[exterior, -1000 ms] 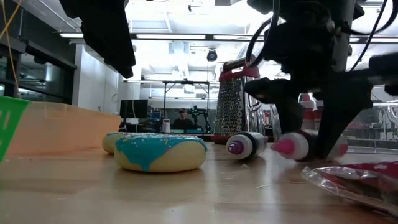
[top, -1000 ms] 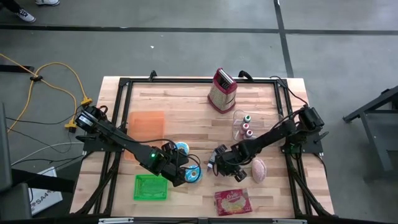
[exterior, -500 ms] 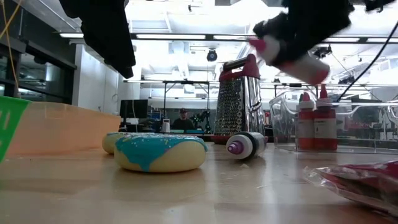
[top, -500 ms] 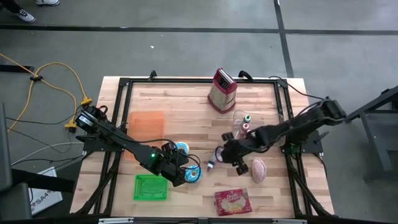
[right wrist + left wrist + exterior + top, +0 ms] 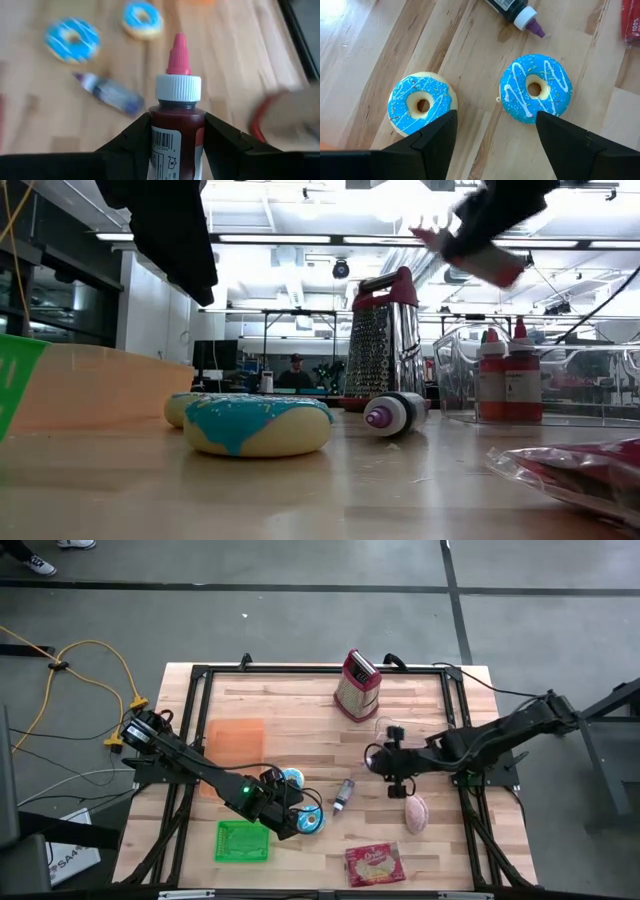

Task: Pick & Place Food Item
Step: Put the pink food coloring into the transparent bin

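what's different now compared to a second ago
The right gripper, shut on the pink-capped bottle, lifted it off the table and carried it up toward the clear bin, away from the purple-capped bottle that lies on the wood. The left gripper stayed open over the two blue donuts; grater, pouch and trays did not move.

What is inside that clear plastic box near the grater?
In the clear box two red-capped bottles stand upright. The right gripper above hides part of it from overhead.
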